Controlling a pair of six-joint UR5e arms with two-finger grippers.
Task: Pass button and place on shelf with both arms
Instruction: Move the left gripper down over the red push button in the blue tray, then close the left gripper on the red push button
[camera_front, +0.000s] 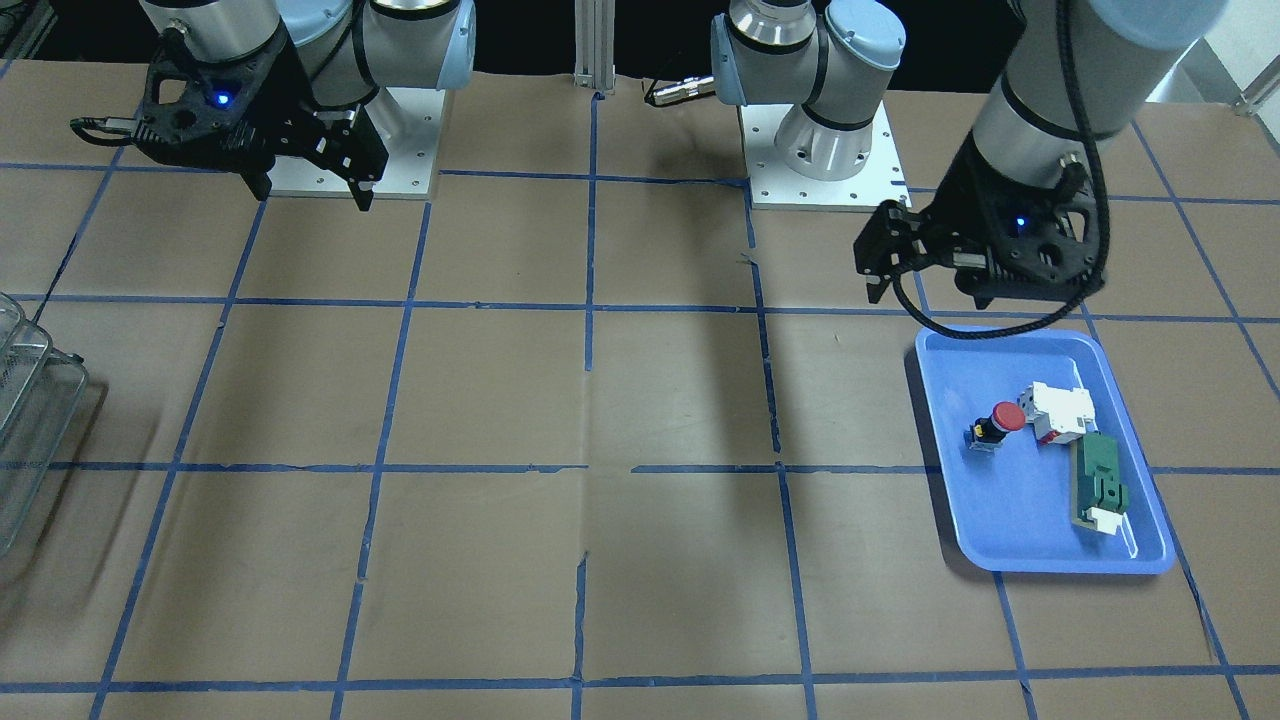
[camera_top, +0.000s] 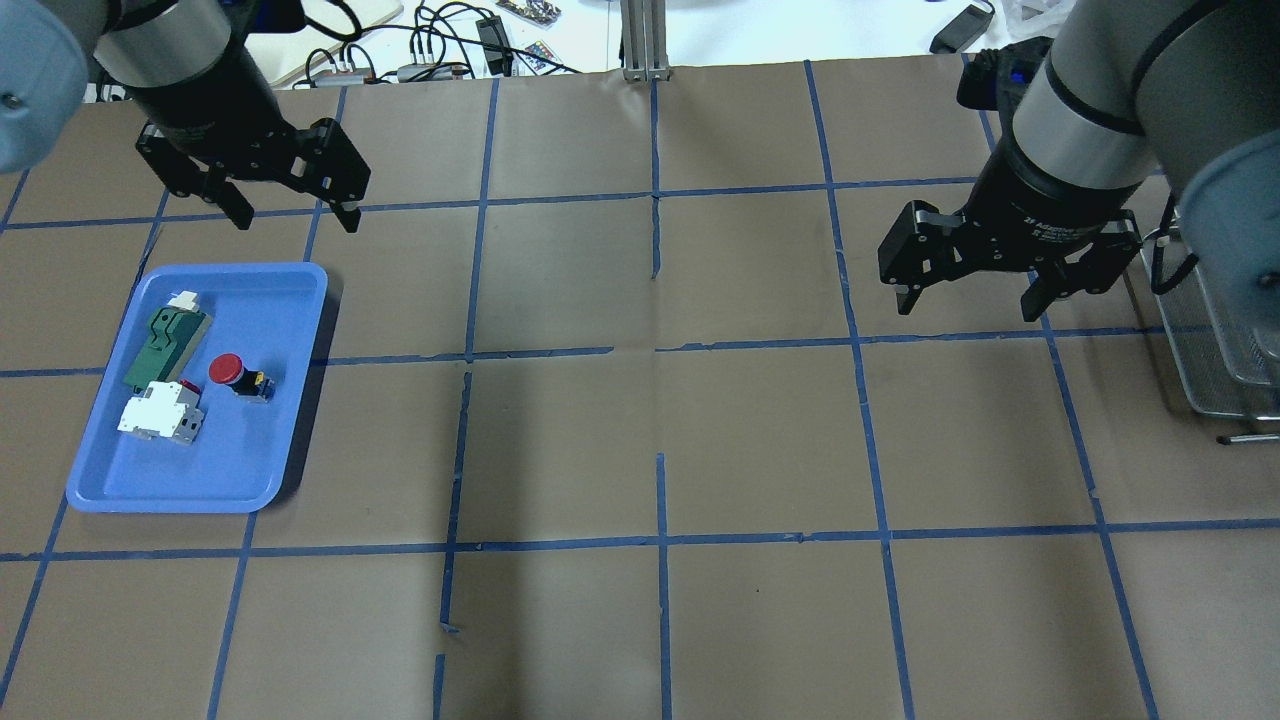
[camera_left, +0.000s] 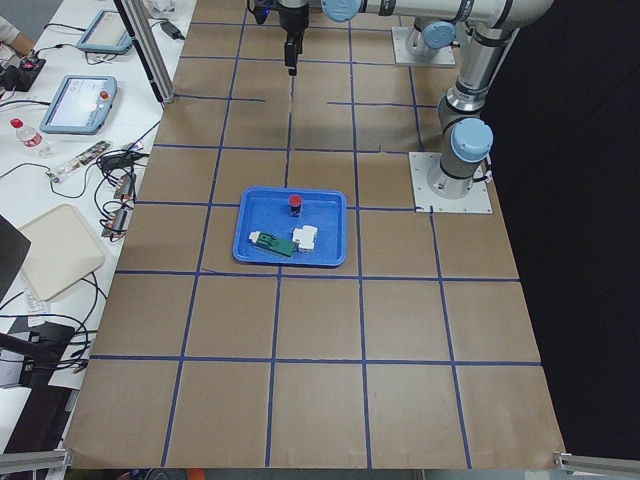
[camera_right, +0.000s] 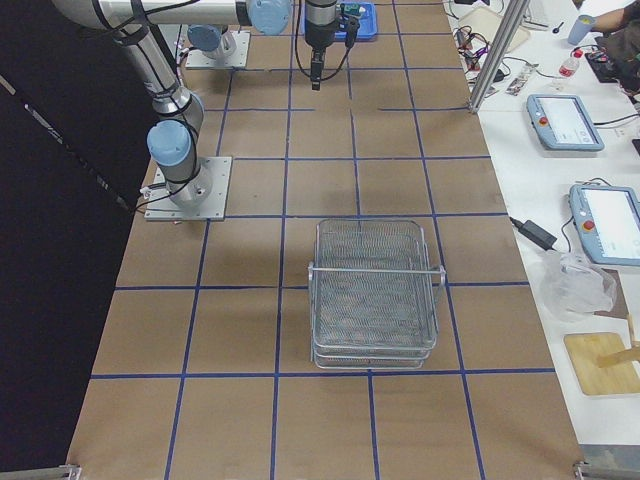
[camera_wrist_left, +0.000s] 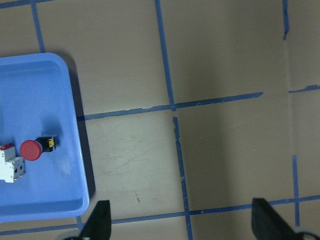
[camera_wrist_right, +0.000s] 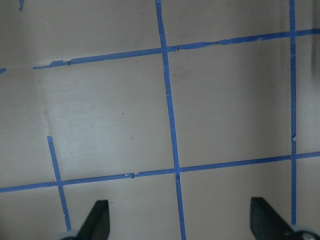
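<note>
The button (camera_top: 232, 372), with its red cap, stands upright in the blue tray (camera_top: 230, 460) at the table's left; it also shows in the front view (camera_front: 1003, 420) and the left wrist view (camera_wrist_left: 35, 149). My left gripper (camera_top: 297, 218) hangs open and empty above the table, just beyond the tray's far edge; it also shows in the front view (camera_front: 885, 285). My right gripper (camera_top: 967, 300) hangs open and empty on the right side, next to the wire-mesh shelf (camera_top: 1215, 350). The shelf (camera_right: 375, 290) stands on the table and looks empty.
In the tray, a white-and-red block (camera_top: 160, 412) and a green flat part (camera_top: 165, 345) lie close to the button. The table is brown with a blue tape grid. The two arm bases (camera_front: 820, 150) stand at the robot's edge.
</note>
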